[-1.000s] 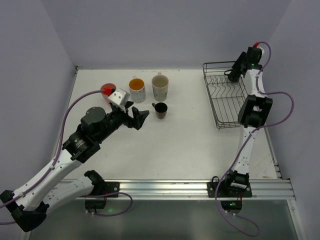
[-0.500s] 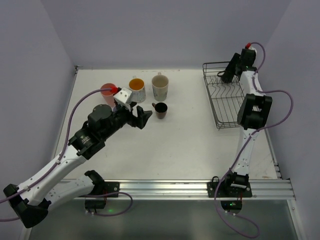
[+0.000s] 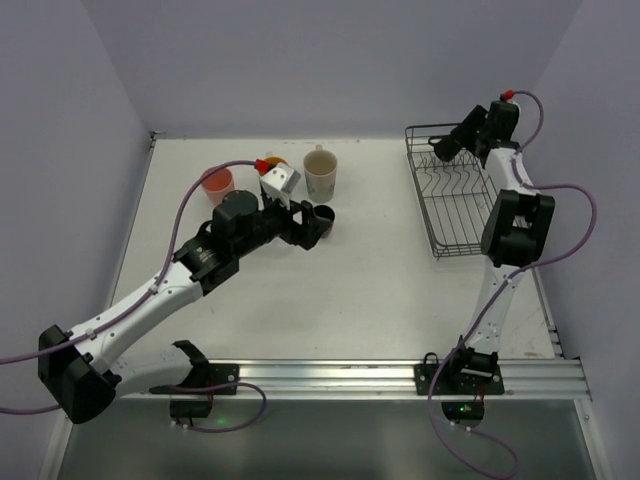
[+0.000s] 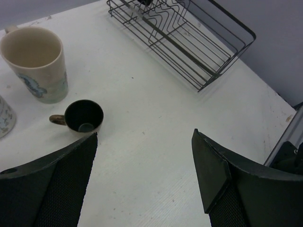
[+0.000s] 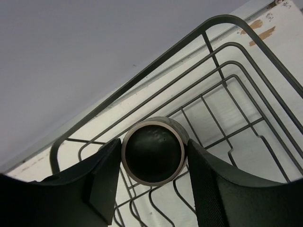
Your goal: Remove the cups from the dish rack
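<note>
Because the right gripper (image 5: 152, 163) has its two fingers (image 5: 102, 182) pressed on both sides of a dark mug (image 5: 152, 152), the mug looks held. It sits just over the far corner of the dish rack (image 5: 222, 118). I can see only one round end of the mug, and I cannot see its handle.

I think this mug is small and light. It is also hard and smooth, so it could slip, and it could chip if it bumps the wires or drops. The round sides, where the fingers are now, look like a good place to hold it. The grip should be firm and the lift slow and straight up.

The right arm stands tall and reaches far back, with its wrist bent down toward the rack. I see no other cups in the rack.

The left gripper (image 4: 142, 165) is open wide with nothing in it. It hangs high over the table (image 3: 380, 290), just beside a small dark mug (image 4: 84, 116). The left arm reaches long and high over the table toward the middle. Near it stand the cream mug (image 4: 35, 64), the white dotted mug (image 4: 4, 116) and the salmon-red tumbler (image 3: 217, 183), all upright and well apart from the rack.
</note>
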Motion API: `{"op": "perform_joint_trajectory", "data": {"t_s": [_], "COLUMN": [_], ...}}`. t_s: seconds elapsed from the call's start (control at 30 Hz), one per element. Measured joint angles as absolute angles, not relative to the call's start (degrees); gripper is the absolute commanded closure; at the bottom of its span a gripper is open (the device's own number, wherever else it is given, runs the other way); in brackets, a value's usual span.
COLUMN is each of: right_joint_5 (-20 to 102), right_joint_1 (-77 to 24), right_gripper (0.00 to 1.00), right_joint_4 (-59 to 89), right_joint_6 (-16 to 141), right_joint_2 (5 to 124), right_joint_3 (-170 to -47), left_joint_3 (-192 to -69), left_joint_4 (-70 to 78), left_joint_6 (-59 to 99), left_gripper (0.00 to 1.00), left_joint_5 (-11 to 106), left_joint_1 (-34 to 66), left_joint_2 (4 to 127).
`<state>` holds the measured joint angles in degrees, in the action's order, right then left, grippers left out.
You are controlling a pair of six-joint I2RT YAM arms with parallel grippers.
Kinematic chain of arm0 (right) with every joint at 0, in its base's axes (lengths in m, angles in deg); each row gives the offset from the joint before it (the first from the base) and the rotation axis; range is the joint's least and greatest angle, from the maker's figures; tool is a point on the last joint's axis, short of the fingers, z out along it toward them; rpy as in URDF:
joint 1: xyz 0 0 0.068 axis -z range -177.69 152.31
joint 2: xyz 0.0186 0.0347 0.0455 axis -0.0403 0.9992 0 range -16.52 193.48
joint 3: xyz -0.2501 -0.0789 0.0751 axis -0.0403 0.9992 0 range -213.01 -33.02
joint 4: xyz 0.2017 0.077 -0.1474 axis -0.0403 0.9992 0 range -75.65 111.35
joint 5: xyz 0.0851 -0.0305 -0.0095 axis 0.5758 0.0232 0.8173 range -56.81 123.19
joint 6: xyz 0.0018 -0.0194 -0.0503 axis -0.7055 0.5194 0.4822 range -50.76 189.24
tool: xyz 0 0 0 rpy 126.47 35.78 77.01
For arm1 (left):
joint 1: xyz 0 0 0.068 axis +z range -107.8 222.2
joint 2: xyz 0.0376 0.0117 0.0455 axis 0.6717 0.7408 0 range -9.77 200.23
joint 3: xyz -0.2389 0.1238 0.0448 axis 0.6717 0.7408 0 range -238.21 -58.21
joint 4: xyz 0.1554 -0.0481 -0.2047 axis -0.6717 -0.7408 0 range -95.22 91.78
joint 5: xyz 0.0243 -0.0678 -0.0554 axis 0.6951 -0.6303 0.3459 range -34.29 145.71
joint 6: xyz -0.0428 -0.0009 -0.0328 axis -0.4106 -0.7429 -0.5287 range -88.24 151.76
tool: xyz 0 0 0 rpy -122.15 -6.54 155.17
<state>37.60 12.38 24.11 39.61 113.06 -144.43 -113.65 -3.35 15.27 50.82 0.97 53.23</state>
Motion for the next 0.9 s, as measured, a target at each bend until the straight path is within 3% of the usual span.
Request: {"op": "perform_joint_trajectory", "data": {"t_s": [0.43,0.9], "right_joint_5": [48.8,57.3], "right_joint_1": [18.8,20.4], "right_gripper": [0.71,0.71], "right_joint_4": [10.5,-0.4], "right_joint_6": [24.3,15.2], "right_joint_2": [106.8,103.2], "right_joint_3": [-130.2,-122.6], "left_joint_3": [-124.6,-146.7], "left_joint_4": [8.0,11.6], "left_joint_6": [6.6,4.1], "left_gripper": [0.17,0.18], "left_joint_5": [42.2,37.4], "left_joint_1": [0.9,0.9], "left_joint_2": [74.6,96.2]}}
